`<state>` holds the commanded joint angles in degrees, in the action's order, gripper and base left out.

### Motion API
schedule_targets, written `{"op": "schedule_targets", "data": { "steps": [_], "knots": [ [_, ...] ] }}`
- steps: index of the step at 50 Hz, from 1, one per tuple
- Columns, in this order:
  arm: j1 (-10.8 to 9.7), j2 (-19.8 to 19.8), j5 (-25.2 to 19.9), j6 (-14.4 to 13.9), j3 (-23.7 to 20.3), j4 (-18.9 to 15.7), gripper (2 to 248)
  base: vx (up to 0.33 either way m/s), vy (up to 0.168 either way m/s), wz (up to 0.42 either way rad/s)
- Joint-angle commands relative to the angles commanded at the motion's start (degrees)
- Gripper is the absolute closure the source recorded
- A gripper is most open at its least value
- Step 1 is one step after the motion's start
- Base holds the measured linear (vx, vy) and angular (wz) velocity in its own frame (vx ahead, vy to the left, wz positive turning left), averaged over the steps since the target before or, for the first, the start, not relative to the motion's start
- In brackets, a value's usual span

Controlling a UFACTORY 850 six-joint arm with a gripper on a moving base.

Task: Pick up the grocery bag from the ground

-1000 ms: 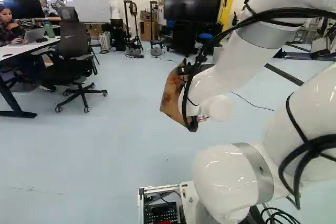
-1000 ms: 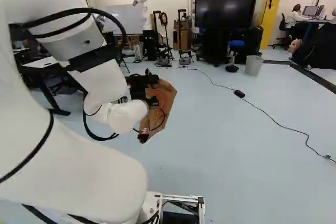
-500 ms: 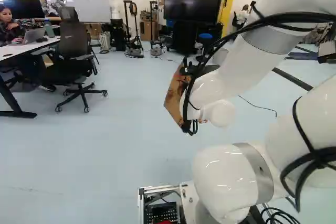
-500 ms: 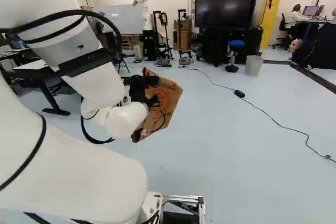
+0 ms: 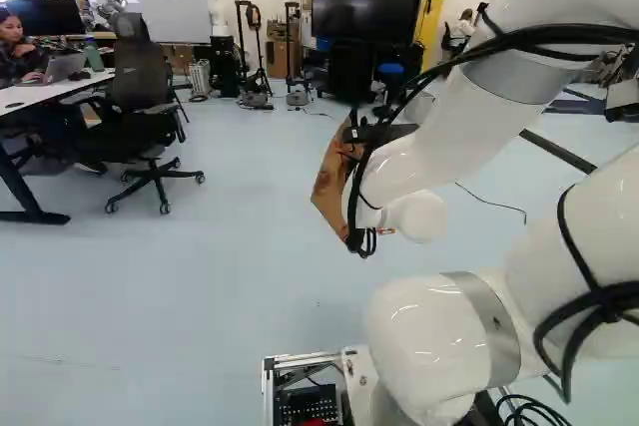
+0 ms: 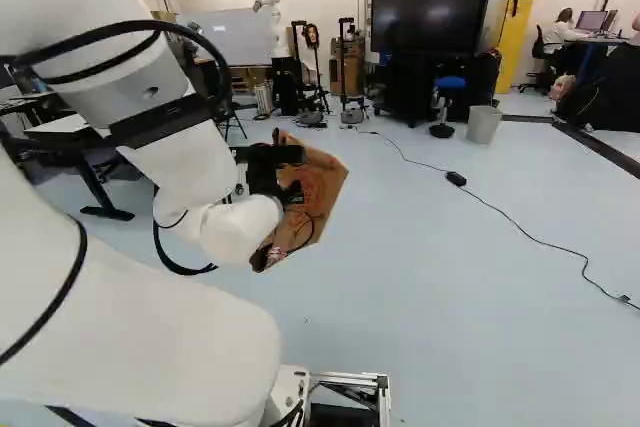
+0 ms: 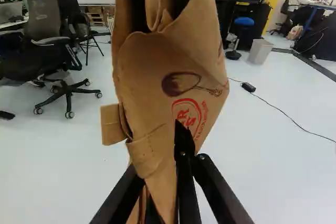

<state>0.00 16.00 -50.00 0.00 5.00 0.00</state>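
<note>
My black gripper [image 6: 272, 169] stands at the end of the white arm, left of the middle of the right base view. It is shut on the brown paper grocery bag [image 6: 322, 185], which is off the floor and tilted. In the left base view the bag [image 5: 329, 187] shows partly behind the wrist. Seen from the wrist, the gripper [image 7: 164, 166] pinches a narrow, creased part of the bag [image 7: 149, 72], and the wider printed part spreads out ahead of the fingers. The bag hides one fingertip.
An office chair [image 5: 140, 97] stands beside a desk [image 5: 50, 89] at the left of the left base view. Farther back are a large screen [image 6: 425, 7], a grey bin [image 6: 483, 124] and another robot [image 5: 210, 7]. A cable with a black box [image 6: 456, 179] crosses the floor.
Over the last second the arm has shifted a little, carrying the bag slightly to the right in both base views. The last half second shows almost no motion. The base has not moved.
</note>
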Motion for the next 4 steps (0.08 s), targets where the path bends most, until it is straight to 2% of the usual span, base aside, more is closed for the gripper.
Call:
{"op": "schedule_targets", "data": {
  "steps": [4],
  "knots": [
    [0.0, 0.0, 0.0, 0.0, 0.0, 0.0, 228, 0.0, 0.0, 0.0]
  ]
}}
